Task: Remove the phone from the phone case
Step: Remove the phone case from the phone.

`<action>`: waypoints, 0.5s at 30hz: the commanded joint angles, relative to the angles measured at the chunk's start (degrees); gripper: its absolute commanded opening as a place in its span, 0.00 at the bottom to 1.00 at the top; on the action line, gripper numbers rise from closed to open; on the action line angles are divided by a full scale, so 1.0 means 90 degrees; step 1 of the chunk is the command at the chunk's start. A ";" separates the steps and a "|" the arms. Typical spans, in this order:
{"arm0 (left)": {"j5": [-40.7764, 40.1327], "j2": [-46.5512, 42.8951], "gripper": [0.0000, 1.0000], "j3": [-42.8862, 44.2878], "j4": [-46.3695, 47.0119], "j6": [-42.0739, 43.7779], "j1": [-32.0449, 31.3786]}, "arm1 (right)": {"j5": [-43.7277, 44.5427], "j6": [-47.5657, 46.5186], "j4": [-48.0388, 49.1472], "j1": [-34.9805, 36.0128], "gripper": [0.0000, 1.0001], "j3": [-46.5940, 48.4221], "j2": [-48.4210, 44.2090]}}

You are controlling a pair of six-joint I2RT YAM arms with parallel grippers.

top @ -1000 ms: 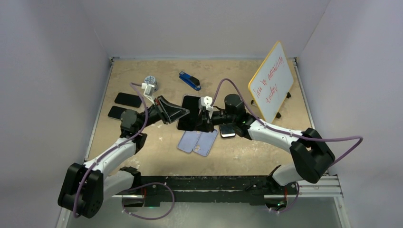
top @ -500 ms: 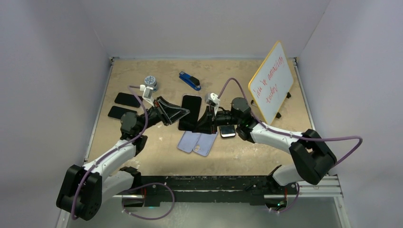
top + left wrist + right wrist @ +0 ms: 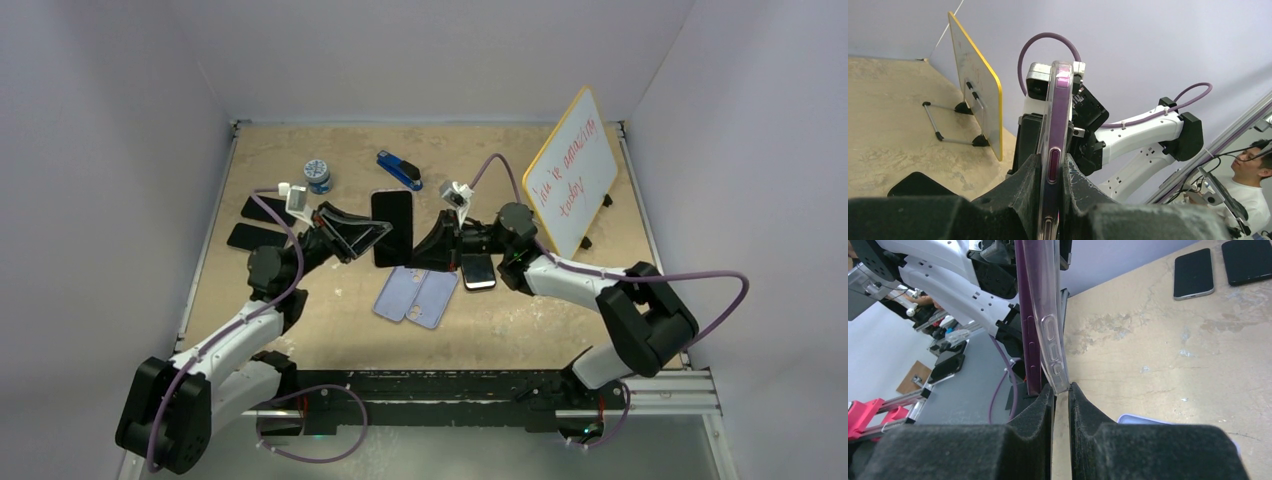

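A purple phone in a clear case [image 3: 392, 227] is held upright above the table between both grippers. My left gripper [image 3: 372, 233] is shut on its left edge. In the left wrist view the fingers [image 3: 1028, 180] clamp the cased phone [image 3: 1058, 115] edge-on at its side button. My right gripper [image 3: 424, 245] is shut on the right side. In the right wrist view it [image 3: 1061, 390] pinches the lower corner of the clear case [image 3: 1050, 335], whose wall stands slightly away from the purple phone [image 3: 1024, 315].
Two lilac cases [image 3: 416, 298] lie below the held phone, with a small phone [image 3: 478, 273] beside them. Two black phones [image 3: 258, 222] lie at the left. A blue stapler [image 3: 399, 169], a round tin [image 3: 318, 174] and a yellow-rimmed whiteboard [image 3: 572, 172] stand at the back.
Both grippers have kept hold of the cased phone and raised it slightly. It now stands more upright, and the right wrist has swung outward.
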 commanded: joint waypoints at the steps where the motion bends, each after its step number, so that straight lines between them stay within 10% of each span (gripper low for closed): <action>1: 0.1538 0.0181 0.00 -0.0396 -0.0966 -0.0370 -0.0409 | 0.1565 0.0056 0.1843 -0.0212 0.13 0.0444 -0.0419; 7: 0.1256 0.0074 0.00 -0.0410 -0.1057 -0.0404 -0.0409 | 0.1877 -0.0650 0.0767 -0.0217 0.19 0.0479 -0.0692; 15: -0.1346 -0.0686 0.00 -0.0406 -0.2004 -0.0291 -0.0404 | 0.2893 -0.0980 -0.0039 -0.0052 0.46 -0.0134 -0.1467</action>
